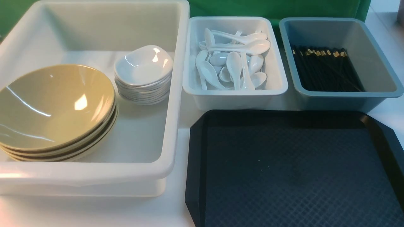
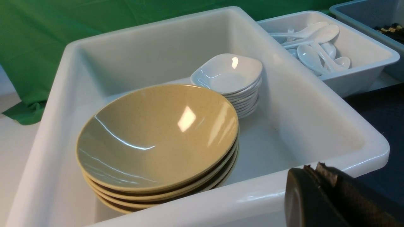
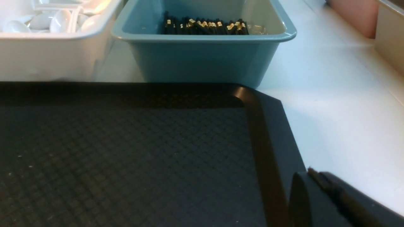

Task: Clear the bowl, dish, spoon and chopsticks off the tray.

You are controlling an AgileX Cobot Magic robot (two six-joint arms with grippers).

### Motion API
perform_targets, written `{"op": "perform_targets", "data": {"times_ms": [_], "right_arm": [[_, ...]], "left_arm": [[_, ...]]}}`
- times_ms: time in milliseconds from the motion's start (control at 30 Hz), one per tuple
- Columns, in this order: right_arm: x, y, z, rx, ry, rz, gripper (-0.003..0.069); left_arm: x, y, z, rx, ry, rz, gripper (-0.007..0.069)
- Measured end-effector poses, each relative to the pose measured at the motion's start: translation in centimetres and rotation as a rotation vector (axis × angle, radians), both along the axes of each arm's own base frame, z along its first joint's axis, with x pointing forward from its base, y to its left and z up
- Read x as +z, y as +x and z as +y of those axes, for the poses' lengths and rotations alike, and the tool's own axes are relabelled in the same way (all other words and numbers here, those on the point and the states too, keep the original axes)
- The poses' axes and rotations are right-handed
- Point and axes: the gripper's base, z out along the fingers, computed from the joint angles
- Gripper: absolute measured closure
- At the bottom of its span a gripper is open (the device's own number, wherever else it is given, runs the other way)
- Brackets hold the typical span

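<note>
The black tray (image 1: pixel 293 170) lies bare at the front right; it also shows in the right wrist view (image 3: pixel 126 151). The olive-tan bowl (image 1: pixel 53 104) tops a stack in the big white tub (image 1: pixel 94 170); it shows in the left wrist view (image 2: pixel 157 135). The white dish (image 1: pixel 143 64) tops a stack behind it, also seen in the left wrist view (image 2: pixel 227 72). Spoons (image 1: pixel 233 60) fill the small white tub. Black chopsticks (image 1: pixel 325 69) lie in the grey-blue bin. My left gripper (image 2: pixel 312 168) is shut and empty by the tub's near rim. My right gripper (image 3: pixel 311 172) is shut and empty over the tray's right rim. Neither gripper shows in the front view.
The small white tub (image 1: pixel 235 91) and the grey-blue bin (image 1: pixel 341 94) stand side by side behind the tray. A green cloth (image 2: pixel 38 47) hangs at the back. A pink and a beige container (image 3: pixel 375 22) stand far off on the white table (image 3: pixel 341 104).
</note>
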Motion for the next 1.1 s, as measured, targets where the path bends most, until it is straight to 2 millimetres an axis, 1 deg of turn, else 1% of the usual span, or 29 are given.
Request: {"op": "perform_targets", "data": {"times_ms": [200,1100], "right_arm": [[0.0,-0.03,-0.19,-0.035,-0.002,0.001,0.0624],[-0.02,-0.04,-0.22,-0.04,-0.004,0.003,0.0614]], "left_arm": [[0.0,0.0,0.0,0.0,0.0,0.0,0.0634],[-0.02,-0.01,0.0,0.0,0.0,0.002,0.0634]]}}
